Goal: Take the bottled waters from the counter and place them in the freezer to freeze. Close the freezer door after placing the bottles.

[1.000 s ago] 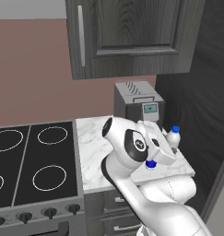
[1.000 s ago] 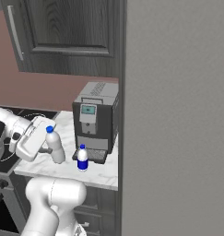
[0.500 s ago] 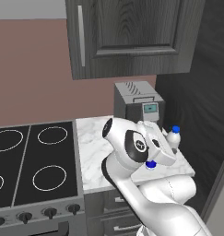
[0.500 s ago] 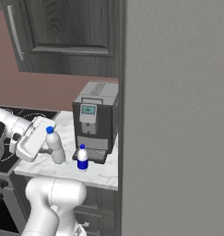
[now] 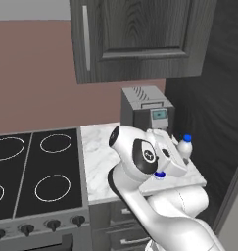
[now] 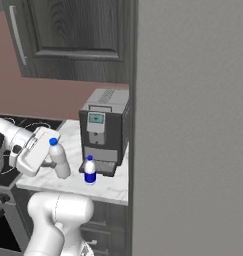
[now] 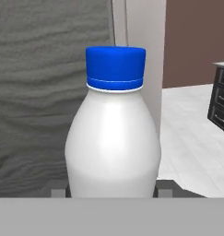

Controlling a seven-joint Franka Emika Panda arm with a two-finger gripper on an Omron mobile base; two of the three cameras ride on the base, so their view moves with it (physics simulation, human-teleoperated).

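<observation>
One pale bottle is sitting pinched upright in my claw above the counter, ready for carrying, while the blue-banded bottle is waiting right of it.

Two bottles were before the coffee machine: pale bottle held left, banded bottle on the counter right, just apart. Stove lay left of counter; cabinet hung above.

I'm working in a home kitchen. I see a black four-ring stove top, a marble counter, dark wood wall cabinets and a coffee machine.
</observation>
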